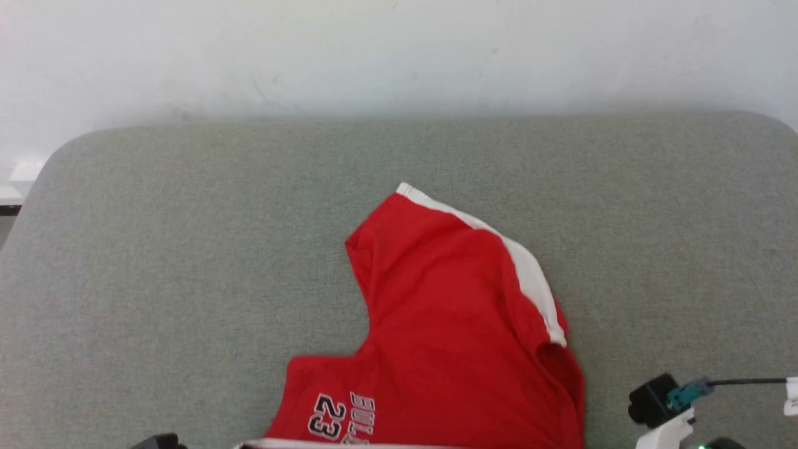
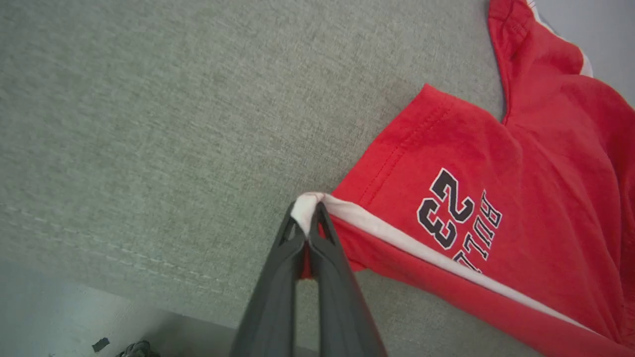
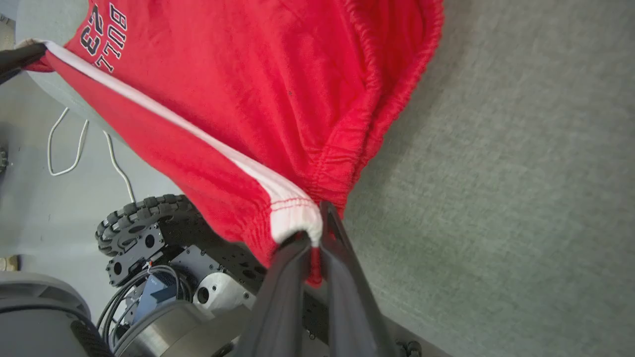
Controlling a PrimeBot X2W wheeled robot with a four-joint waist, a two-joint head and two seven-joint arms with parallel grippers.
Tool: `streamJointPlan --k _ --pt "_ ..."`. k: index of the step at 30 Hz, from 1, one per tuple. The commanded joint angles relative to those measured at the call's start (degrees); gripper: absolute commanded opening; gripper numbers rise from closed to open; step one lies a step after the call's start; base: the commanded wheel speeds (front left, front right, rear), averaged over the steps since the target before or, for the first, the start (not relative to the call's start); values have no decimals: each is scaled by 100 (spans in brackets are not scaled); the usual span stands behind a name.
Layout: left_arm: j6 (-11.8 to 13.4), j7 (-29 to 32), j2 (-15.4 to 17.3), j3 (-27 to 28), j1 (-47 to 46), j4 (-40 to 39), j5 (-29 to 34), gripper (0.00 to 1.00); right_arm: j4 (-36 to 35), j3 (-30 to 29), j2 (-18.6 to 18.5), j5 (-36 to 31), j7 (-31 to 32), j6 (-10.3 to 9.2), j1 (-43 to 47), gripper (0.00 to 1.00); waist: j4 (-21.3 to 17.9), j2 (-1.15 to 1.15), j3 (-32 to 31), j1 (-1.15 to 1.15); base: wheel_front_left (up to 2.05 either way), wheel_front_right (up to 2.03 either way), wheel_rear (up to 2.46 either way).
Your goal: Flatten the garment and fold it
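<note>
Garment (image 1: 449,324): red, on the grey table (image 1: 156,249) before me, one leg pointing away — its near edge hangs past the rim.
Left gripper (image 2: 308,218): I see it pinched tight on the white-banded hem corner.
Right gripper (image 3: 317,235): clamped on the elastic waistband corner.

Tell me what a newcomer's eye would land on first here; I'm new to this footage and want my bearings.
The bright red garment jumps out, lying on the grey padded surface with its near side drawn out past the front edge. That white-banded side is stretched between the left pincer, shut on one corner, and the right pincer, shut on the gathered waistband end. A black-and-white 23 print sits near the left-held corner.
</note>
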Motion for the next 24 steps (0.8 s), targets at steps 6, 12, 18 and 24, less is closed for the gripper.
streamJointPlan --k 6,12,18,24 --pt "156 -48 88 186 91 -502 -78 0 -257 -553 70 -106 511 -14 289 0 -21 -1 6 1 0 0 0" --pt "-59 -135 180 84 -785 -733 112 0 -575 -1133 294 -403 513 -14 240 0 -32 -1 124 1 0 0 0" --pt "-306 45 225 -184 -1958 -399 296 0 -751 -1601 462 -667 613 -14 150 0 -109 -1 369 1 0 0 0" --pt "-700 207 144 -585 -3447 610 550 0 -937 -2022 702 -886 747 -14 6 0 -343 -1 815 1 0 0 0"
